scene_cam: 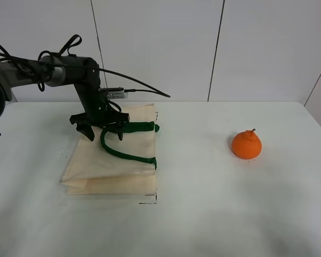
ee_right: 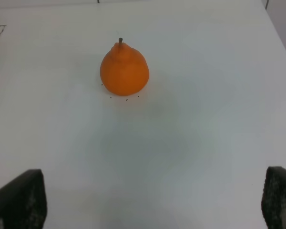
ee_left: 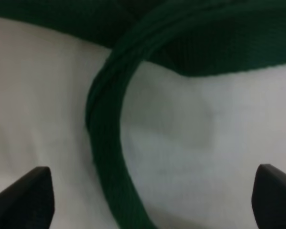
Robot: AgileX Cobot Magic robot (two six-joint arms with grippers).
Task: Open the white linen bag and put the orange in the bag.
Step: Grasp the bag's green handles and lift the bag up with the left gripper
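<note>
The white linen bag [scene_cam: 115, 171] lies flat on the table at the left, its dark green handles [scene_cam: 125, 156] looped on top. My left gripper [scene_cam: 102, 132] hangs open just over the bag, its fingers on either side of a handle loop. The left wrist view shows that handle [ee_left: 105, 143] close up on the cream cloth [ee_left: 190, 152], running between the open gripper [ee_left: 152, 200] fingertips [ee_left: 28, 195]. The orange [scene_cam: 246, 144] stands on the table at the right. The right wrist view shows the orange [ee_right: 124, 69] ahead of my open, empty right gripper [ee_right: 152, 200]. The right arm is out of the exterior view.
The white table [scene_cam: 203, 203] runs to a back edge against the white wall panels [scene_cam: 160, 48]. Black cables [scene_cam: 134, 83] trail from the left arm above the bag. A thin black corner mark shows on the table at the bag's front corner [scene_cam: 148, 201].
</note>
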